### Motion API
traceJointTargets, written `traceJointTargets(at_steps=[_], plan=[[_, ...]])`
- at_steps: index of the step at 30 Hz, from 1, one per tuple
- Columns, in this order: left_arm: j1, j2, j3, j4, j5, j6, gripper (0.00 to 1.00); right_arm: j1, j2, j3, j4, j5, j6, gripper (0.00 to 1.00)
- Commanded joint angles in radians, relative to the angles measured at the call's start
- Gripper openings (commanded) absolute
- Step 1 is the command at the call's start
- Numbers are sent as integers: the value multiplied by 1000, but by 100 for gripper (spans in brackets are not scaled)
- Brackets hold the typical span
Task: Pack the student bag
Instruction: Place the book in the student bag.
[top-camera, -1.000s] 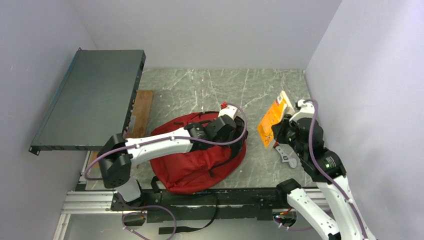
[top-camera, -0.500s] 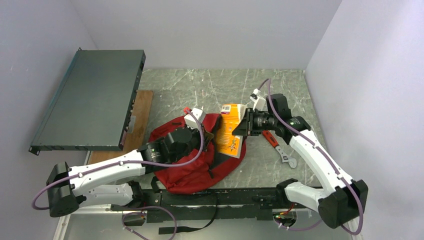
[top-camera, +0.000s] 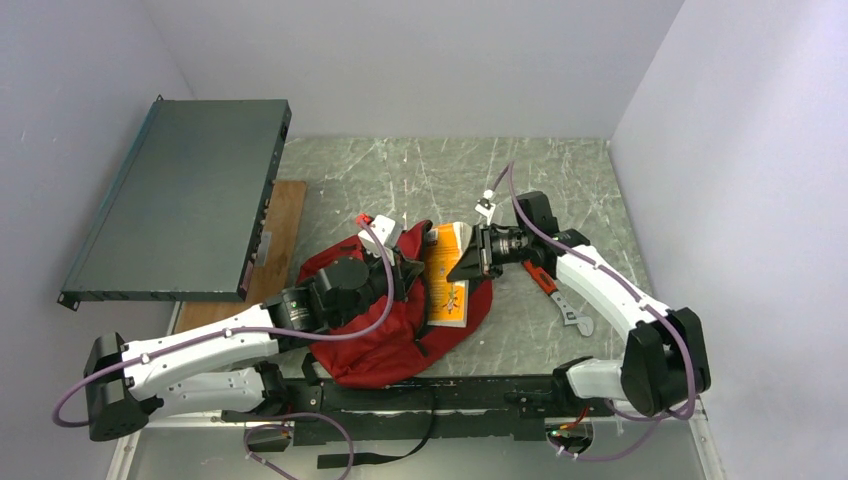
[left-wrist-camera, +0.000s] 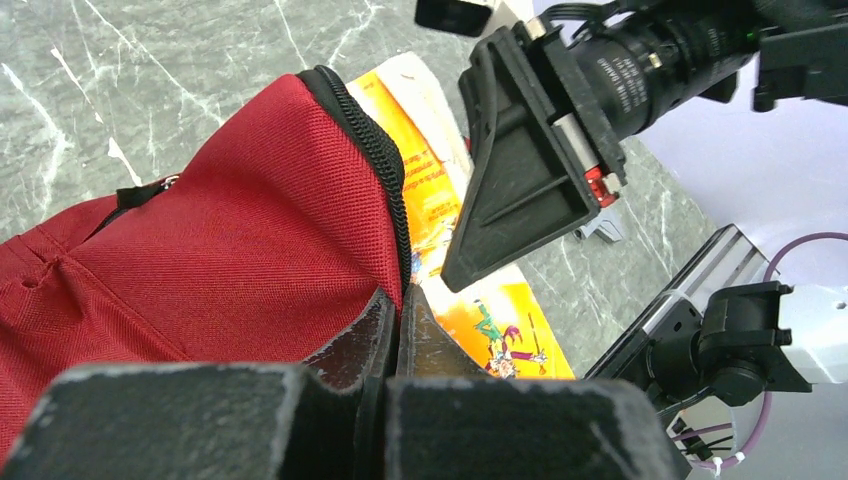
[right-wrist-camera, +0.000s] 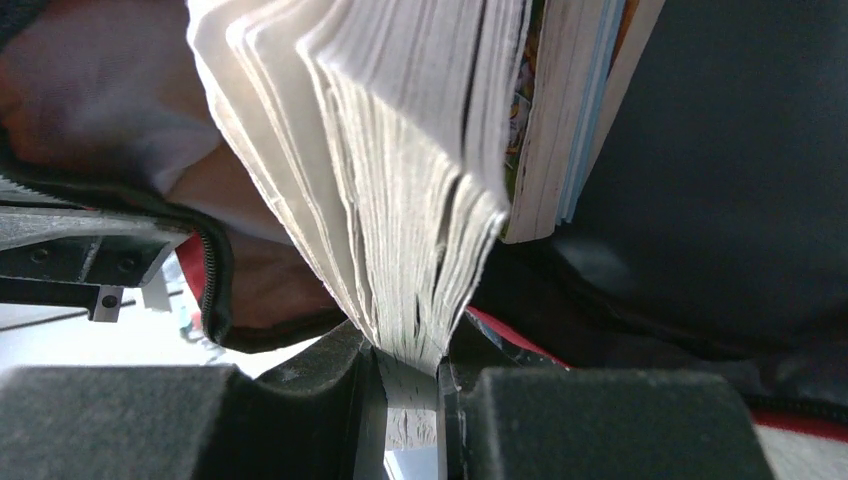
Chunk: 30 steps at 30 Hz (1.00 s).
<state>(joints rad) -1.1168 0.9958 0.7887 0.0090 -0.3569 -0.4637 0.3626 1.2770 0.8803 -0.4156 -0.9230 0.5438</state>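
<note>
Marble table (top-camera: 420, 180): book (top-camera: 447, 285) half inside bag (top-camera: 385, 340)

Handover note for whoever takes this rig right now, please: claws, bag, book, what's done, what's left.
Left claw: shut on the student bag's zippered opening edge, holding it open.
Right claw: shut on the orange book by its pages.
Book lies at the bag mouth, not fully in.
Done: bag opened, book brought over.
Left: push book in, release, close zipper.
Wrench lies on the table right of the bag.
</note>
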Motion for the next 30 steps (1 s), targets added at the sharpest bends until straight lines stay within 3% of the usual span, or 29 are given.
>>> traceJointTargets(at_steps=[1,7,11,12,15,17,20,26,30], plan=[[-14,-23,30,122,21,24,0,5,54,-9,185,-146,43,0],[-15,-7,38,145,58,27,0,98,233,31,409,-224,141,0],[-17,-8,37,132,38,21,0,149,393,173,301,-197,26,0],[-17,-9,41,118,29,19,0,142,402,181,289,-174,13,6],[-17,-23,35,103,6,20,0,96,363,144,291,-105,5,38],[-17,-33,23,106,-1,18,0,70,357,125,273,-82,-18,46],[-17,-37,12,111,1,13,0,50,342,73,314,-75,-5,50],[-17,-32,9,102,7,8,0,44,284,16,348,15,10,44],[-17,-34,7,105,16,5,0,71,339,65,394,-12,-5,16]])
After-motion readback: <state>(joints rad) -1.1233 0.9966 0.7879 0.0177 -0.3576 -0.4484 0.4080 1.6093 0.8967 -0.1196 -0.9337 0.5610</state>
